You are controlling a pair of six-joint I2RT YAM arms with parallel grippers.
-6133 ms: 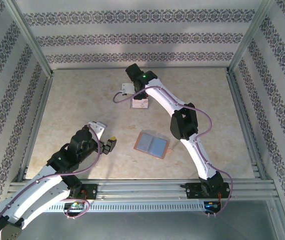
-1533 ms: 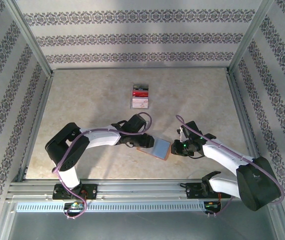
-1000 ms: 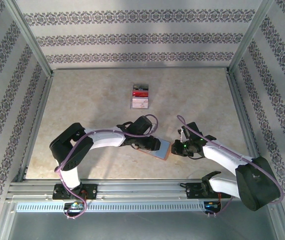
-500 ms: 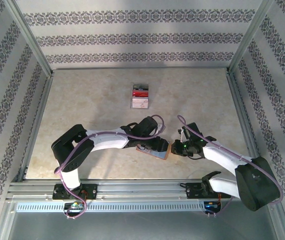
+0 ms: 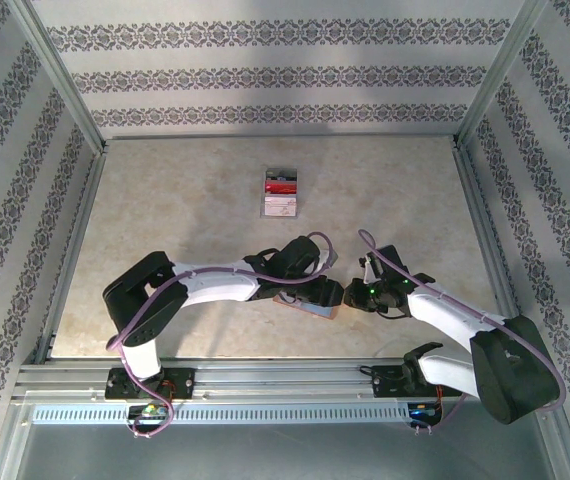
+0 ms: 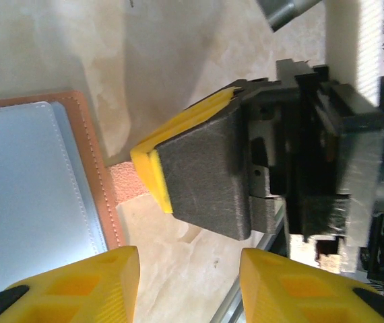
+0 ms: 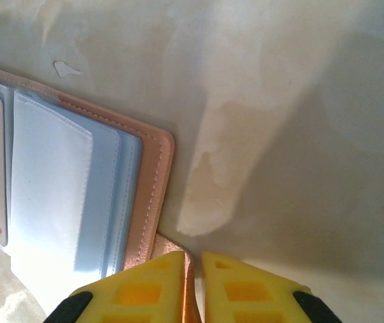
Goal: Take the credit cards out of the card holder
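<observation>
L arm has slid right. The left gripper [image 6: 188,272] now hovers at the right edge of the card holder [image 6: 37,195], fingers spread, nothing between them. Some credit cards [image 5: 282,195] are already out, stacked farther back on the table [image 5: 165,200]. Holder lies open mid-table, blue pockets up; can't tell if a card's left inside. Right gripper [image 7: 193,269] stays pinched on its tan edge, anchoring it for the nxt pull, I reckon.

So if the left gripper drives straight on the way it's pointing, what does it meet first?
Probably a finger of the right gripper, dead ahead of the open left gripper, pinching the card holder by its tab; depth is unclear.
</observation>
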